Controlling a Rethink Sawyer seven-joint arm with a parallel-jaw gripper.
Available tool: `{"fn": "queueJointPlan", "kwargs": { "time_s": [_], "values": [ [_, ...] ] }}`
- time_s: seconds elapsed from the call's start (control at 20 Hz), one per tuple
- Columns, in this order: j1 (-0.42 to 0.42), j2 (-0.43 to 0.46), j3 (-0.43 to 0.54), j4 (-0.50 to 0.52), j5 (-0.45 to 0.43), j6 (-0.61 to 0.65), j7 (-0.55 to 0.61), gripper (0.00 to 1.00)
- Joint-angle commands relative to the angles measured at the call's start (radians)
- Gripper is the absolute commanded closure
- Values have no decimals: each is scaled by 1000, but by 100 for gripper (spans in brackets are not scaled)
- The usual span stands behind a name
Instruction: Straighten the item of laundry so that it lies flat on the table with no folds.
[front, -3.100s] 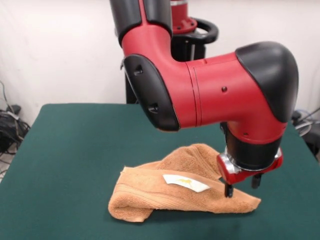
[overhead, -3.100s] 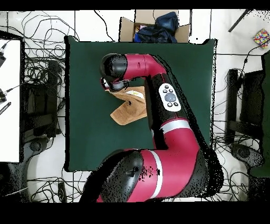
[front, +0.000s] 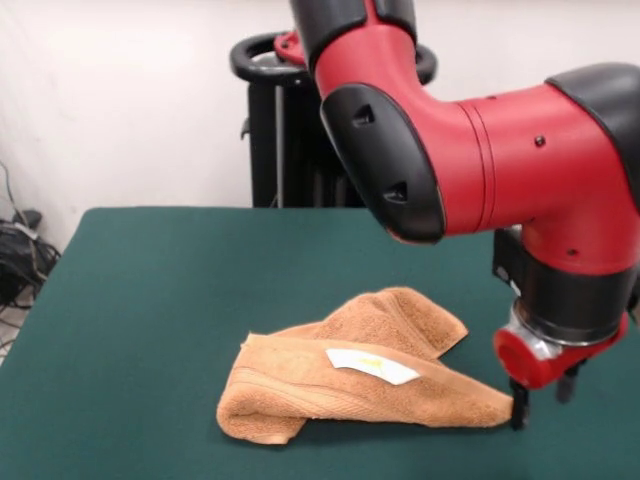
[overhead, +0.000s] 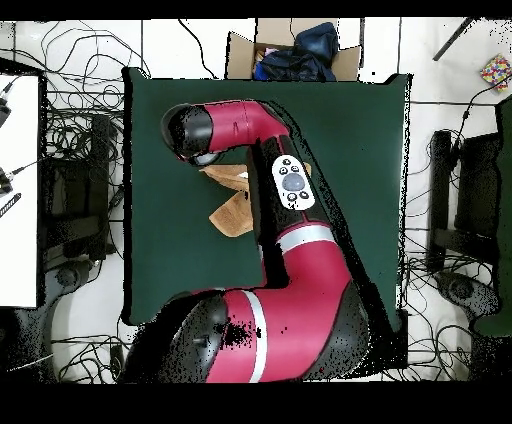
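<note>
The orange-tan towel (front: 345, 385) lies folded over itself on the green table (front: 150, 300), its white care label (front: 372, 366) facing up on the top fold. Its right end tapers to a point on the table. My gripper (front: 542, 405) is a little above the table at that point. It looks open, with one finger (front: 519, 408) above the towel's tip and the other off to the right. In the overhead view only part of the towel (overhead: 232, 212) shows beside my arm (overhead: 290, 190), which hides the gripper.
The robot's black pedestal (front: 285, 130) stands behind the table's far edge. Cables (front: 20, 250) lie on the floor at the left. In the overhead view a cardboard box with dark cloth (overhead: 290, 50) sits beyond the table's (overhead: 350, 150) top edge.
</note>
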Motion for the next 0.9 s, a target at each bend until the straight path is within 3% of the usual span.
{"fn": "queueJointPlan", "kwargs": {
  "time_s": [0.05, 0.9],
  "values": [
    [28, 36, -82, 1, -66, 156, 3, 0],
    [56, 183, -100, -139, -65, 89, 30, 0]
  ]
}}
